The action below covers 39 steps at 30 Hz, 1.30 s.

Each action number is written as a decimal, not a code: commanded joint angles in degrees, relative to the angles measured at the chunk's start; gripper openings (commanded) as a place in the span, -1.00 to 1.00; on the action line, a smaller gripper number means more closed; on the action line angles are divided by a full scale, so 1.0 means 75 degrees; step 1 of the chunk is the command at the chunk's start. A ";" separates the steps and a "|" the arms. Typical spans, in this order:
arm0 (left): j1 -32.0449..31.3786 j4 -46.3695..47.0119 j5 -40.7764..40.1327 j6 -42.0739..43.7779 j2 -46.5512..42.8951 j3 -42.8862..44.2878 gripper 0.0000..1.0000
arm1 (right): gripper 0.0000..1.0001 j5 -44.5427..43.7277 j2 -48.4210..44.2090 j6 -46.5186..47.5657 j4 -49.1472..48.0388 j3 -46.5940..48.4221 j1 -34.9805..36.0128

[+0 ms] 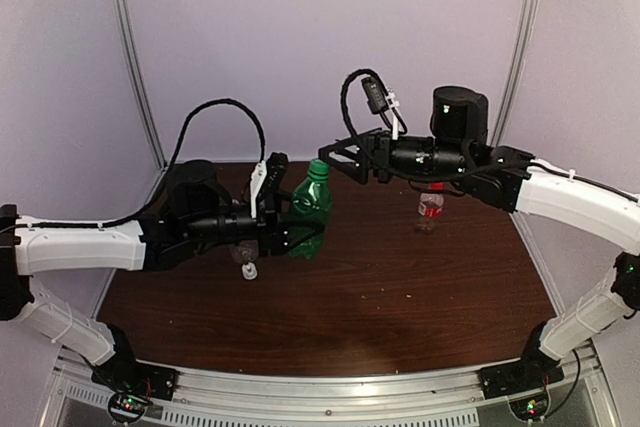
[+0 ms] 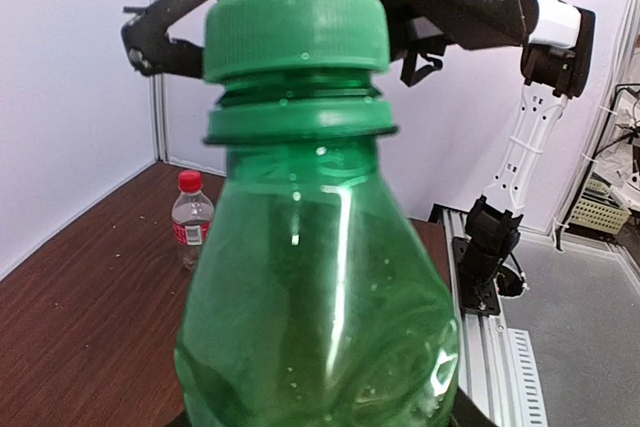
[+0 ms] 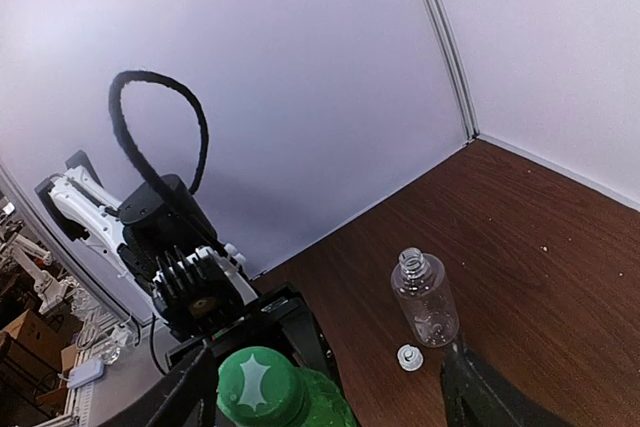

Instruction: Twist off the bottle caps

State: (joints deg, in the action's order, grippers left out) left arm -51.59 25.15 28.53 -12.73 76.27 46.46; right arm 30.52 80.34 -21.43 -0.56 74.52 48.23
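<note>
**Green bottle held, wide claw around its cap**

On the left we see the left gripper (image 1: 300,230). It is closed on the lower part of the green bottle (image 2: 320,287) and holds it upright high above the brown table (image 1: 400,307).

Under the left arm stands the clear bottle (image 3: 425,297). Its neck is open. The white cap (image 3: 408,357) lies on the table right beside its foot.

In the middle, the green cap (image 2: 295,32) sits on the neck of the green bottle. We can see a bit of screw thread just under it.

The right gripper (image 3: 330,397) comes in from the right, up at the height of the cap. Its two fingers (image 3: 185,397) are spread wide, one on each side of the green cap. From the right wrist camera we see a gap between the cap and each finger, so this claw holds nothing.

Further right, well apart from the green bottle, stands the small bottle with the red label (image 2: 190,222). It is upright on the table. The red cap (image 2: 189,181) is on top of it.
</note>
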 commanded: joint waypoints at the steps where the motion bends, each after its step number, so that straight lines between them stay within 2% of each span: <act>1: -0.0035 0.0094 -0.0407 0.0047 0.0072 0.0257 -0.34 | 0.52 -0.0618 0.0215 -0.0053 0.0205 0.0332 0.0236; 9: -0.0031 0.0024 -0.0519 0.0086 0.0085 0.0240 -0.33 | 0.17 -0.0567 0.0356 0.0042 0.0219 0.0405 0.0377; 16: -0.0035 -0.0024 -0.0603 0.0117 0.0085 0.0244 -0.34 | 0.06 -0.0433 0.0409 0.0096 0.0210 0.0466 0.0457; 22: -0.0032 -0.0059 -0.0660 0.0129 0.0067 0.0233 -0.34 | -0.18 -0.0316 0.0451 0.0128 0.0239 0.0491 0.0481; 35: -0.0035 -0.0083 -0.0745 0.0139 0.0004 0.0215 -0.34 | -0.16 -0.0238 0.0608 0.0206 0.0422 0.0585 0.0511; 39: -0.0035 -0.0095 -0.0752 0.0151 -0.0009 0.0205 -0.34 | -0.31 -0.0185 0.0634 0.0221 0.0418 0.0593 0.0512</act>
State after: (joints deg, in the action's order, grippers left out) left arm -51.59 22.39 23.35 -12.60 76.62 46.54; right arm 28.27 84.60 -20.62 2.46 76.88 51.72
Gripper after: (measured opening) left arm 0.524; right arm 0.376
